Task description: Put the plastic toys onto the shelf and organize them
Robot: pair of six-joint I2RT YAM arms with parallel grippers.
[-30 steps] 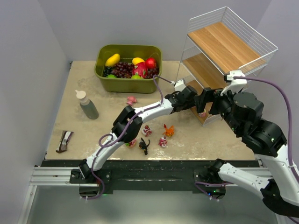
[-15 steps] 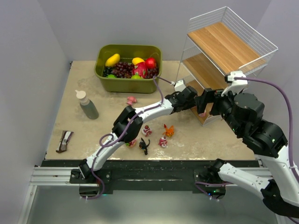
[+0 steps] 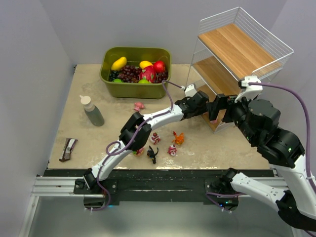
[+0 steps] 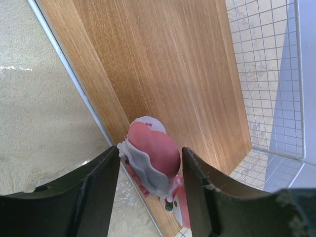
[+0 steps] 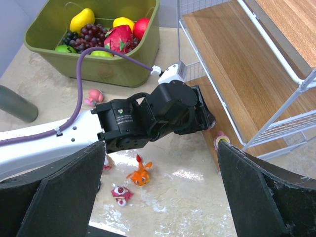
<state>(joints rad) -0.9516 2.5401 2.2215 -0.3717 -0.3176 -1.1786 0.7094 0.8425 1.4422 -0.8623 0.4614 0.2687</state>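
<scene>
The white wire shelf [image 3: 237,47] with wooden tiers stands at the back right. My left gripper [image 4: 150,182] reaches to the front edge of the bottom tier [image 4: 163,74]. It is open, with a pink-and-white toy [image 4: 150,153] resting on that edge between the fingers and thin gaps on both sides. Another pink toy [image 5: 220,140] sits just beside it on the same tier. My right gripper [image 5: 160,153] hangs open and empty above the left wrist [image 3: 192,106]. On the table lie an orange toy [image 3: 178,138], a black toy [image 3: 152,154], red-white toys [image 3: 172,150] and a pink toy [image 3: 139,105].
An olive-green bin [image 3: 136,86] of fruit stands at the back centre. A dark bottle [image 3: 92,111] stands at the left, and a small brown object [image 3: 68,149] lies near the front left edge. The two grippers are crowded together in front of the shelf.
The left jaws have widened off the pink-and-white toy, which stays on the bottom tier. The right gripper shifted only slightly.
</scene>
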